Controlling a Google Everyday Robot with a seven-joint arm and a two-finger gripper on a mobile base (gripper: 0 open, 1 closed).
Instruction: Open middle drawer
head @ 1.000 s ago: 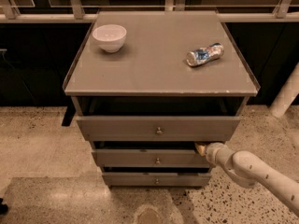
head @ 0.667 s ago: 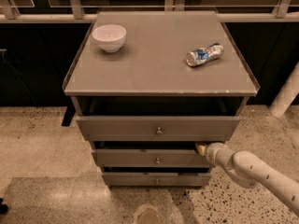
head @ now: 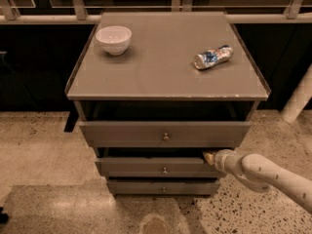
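The arm and the middle drawer have shifted slightly over the last second: the gripper (head: 209, 156) sits at nearly the same spot by the right end of the middle drawer (head: 146, 166), and that drawer front stands slightly further out than it did before. The gripper's tan tip lies at the upper right corner of the middle drawer's front, in the dark gap between it and the top drawer (head: 126, 133) above. It is touching, or all but touching, the front's top edge. The gripper is closed there, but whether it grips the edge or only rests against it cannot be told. The white arm (head: 273, 175) behind it comes in from the lower right, over the speckled floor (head: 39, 150).

The middle drawer is the second of three grey fronts in the table (head: 161, 77), with a small round knob (head: 165, 170) at its centre, well to the left of the gripper. It appears to stand out a little beyond the bottom drawer (head: 195, 187), and a shadowed strip shows above it. The top drawer, the widest, is pulled out somewhat, leaving a dark opening under the table top. On the table a white bowl (head: 113, 39) stands near the back left corner. A crumpled silver-and-blue can (head: 213, 57) lies on its side toward the right, well apart from the bowl.
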